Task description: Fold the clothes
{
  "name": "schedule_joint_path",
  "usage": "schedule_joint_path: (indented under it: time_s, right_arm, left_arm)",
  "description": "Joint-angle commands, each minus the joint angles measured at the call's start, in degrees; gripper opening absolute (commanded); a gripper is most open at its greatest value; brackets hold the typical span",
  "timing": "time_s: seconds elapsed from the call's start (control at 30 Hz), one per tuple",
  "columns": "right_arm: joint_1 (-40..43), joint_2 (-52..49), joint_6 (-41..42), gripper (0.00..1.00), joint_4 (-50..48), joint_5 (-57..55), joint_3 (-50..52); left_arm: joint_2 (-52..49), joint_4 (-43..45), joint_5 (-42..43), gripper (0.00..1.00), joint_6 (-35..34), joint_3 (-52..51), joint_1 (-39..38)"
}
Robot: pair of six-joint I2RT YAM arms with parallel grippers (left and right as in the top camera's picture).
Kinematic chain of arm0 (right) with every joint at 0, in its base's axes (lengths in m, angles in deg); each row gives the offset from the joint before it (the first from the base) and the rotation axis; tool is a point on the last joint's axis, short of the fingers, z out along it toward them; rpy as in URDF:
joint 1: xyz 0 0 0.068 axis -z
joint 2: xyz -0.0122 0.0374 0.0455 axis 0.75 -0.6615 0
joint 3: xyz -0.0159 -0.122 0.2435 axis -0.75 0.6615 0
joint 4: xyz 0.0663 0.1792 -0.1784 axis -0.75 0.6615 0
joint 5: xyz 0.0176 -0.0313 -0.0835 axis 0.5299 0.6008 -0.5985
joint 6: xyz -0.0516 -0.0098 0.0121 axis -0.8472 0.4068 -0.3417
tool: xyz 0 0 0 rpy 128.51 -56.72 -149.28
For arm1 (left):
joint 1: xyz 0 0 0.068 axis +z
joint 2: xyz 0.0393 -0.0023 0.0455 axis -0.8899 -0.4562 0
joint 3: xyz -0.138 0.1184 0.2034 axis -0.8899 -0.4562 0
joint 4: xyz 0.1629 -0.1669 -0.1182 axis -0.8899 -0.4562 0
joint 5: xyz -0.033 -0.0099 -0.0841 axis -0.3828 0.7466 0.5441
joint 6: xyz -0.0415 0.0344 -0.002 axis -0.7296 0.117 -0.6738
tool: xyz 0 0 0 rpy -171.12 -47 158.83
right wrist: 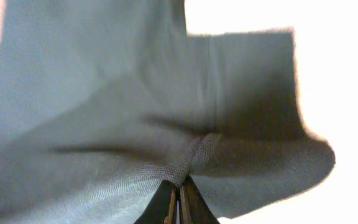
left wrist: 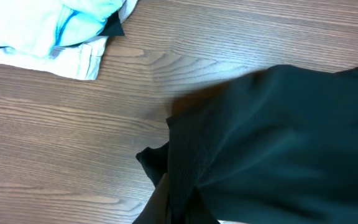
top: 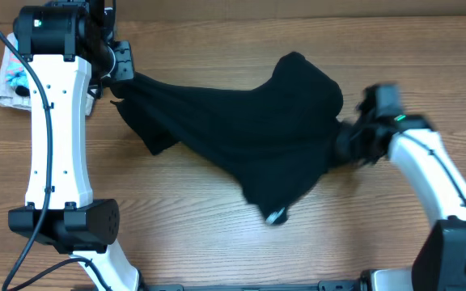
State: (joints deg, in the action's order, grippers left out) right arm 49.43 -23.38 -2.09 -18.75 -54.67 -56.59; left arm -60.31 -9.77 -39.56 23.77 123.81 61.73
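Black garment (top: 249,137) stretches between left gripper (top: 124,75), jaws pinched closed on its far-left corner, and right gripper (right wrist: 179,188), jaws clamped on its right edge; white mark (top: 276,216) unreadable.

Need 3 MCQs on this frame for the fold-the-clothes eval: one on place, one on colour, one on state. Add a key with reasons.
1. Where does the light-blue shirt lie?
A) far left, beside the left arm
B) centre
C) near right

2. What colour is the small mark on the black garment?
A) red
B) white
C) yellow

3. What state is the right gripper in?
A) open, holding nothing
B) shut on the shirt
C) shut on the black garment

Key:
1 A, the overhead view shows it at the far-left edge.
2 B, it shows white near the garment's near edge.
3 C, the right wrist view shows it pinching dark fabric.
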Motion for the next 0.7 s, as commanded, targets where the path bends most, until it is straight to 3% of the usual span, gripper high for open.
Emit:
schedule_joint_path:
  time_s: [0.0, 0.3, 0.43, 0.67]
  right_arm:
    - [4.52, 0.52, -6.03, 0.04, -2.08, -0.37, -7.10]
    - [9.49, 0.52, -5.97, 0.04, -6.23, 1.53, -9.68]
    - [9.44, 0.52, -4.28, 0.31, 0.39, 3.72, -9.73]
    - [3.87, 0.52, -6.51, 0.46, 7.63, 6.60, -7.41]
  left_arm:
    - [0.28, 1.20, 2.86, 0.04, -0.81, 0.72, -0.96]
    - [-4.04, 4.13, 4.96, 0.04, -1.05, 0.66, -7.93]
    - [-7.41, 3.85, 4.28, 0.04, -1.01, 0.66, -11.78]
    - [-10.97, 4.37, -0.28, 0.04, -1.27, 0.66, -14.67]
